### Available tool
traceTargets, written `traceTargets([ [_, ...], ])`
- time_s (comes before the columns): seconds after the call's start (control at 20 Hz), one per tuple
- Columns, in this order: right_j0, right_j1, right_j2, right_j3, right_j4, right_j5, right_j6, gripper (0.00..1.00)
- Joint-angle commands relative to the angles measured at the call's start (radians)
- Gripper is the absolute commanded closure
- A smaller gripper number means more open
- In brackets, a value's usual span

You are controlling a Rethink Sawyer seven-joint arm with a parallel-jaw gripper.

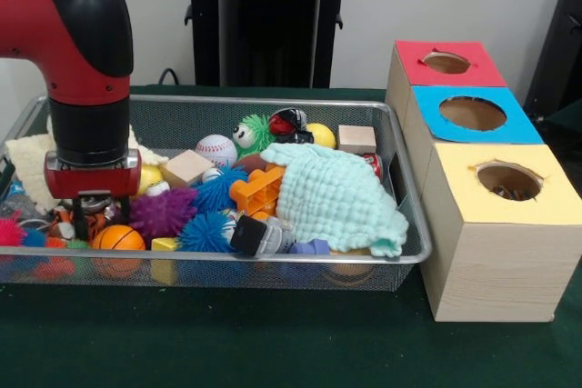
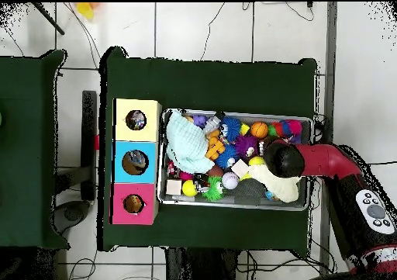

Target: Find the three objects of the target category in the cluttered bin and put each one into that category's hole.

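The gripper (image 1: 88,215) is low inside the wire bin (image 1: 400,188), at its left end in the front view, and its tips go down among the toys, so I cannot tell if the fingers are apart or together, or if they hold something. It is just behind and left of an orange ball (image 1: 118,238) with dark lines and beside a purple spiky ball (image 1: 162,213). The red and black arm (image 1: 86,70) stands over this end and hides what is behind it; in the overhead view the arm (image 2: 310,159) reaches in from the right side. The bin is a metal mesh with a thin rim, and it is very full, so there is little open room between the things. A pale green knitted cloth (image 1: 336,197) covers much of the right half and hangs near the front rim. Around it are a white baseball (image 1: 215,149), two blue spiky balls (image 1: 215,192), an orange plastic block (image 1: 257,190), a wooden cube (image 1: 356,139) and a yellow ball (image 1: 320,135). A cream towel (image 1: 27,165) lies at the far left corner. Just beside the bin on the right are three wooden boxes, with a round hole in each top: red (image 1: 447,63), blue (image 1: 473,114) and yellow (image 1: 507,181). The green table (image 1: 273,343) in front of the bin is open.
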Motion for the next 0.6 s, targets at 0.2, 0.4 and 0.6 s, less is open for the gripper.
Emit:
traceTargets([
  [0.2, 0.010, 0.127, -0.047, 0.002, -0.065, -0.073, -0.052, 1.00],
  [0.4, 0.011, 0.131, -0.047, 0.005, -0.068, -0.095, -0.048, 1.00],
  [0.6, 0.019, 0.109, -0.057, 0.027, -0.065, -0.103, -0.021, 1.00],
])
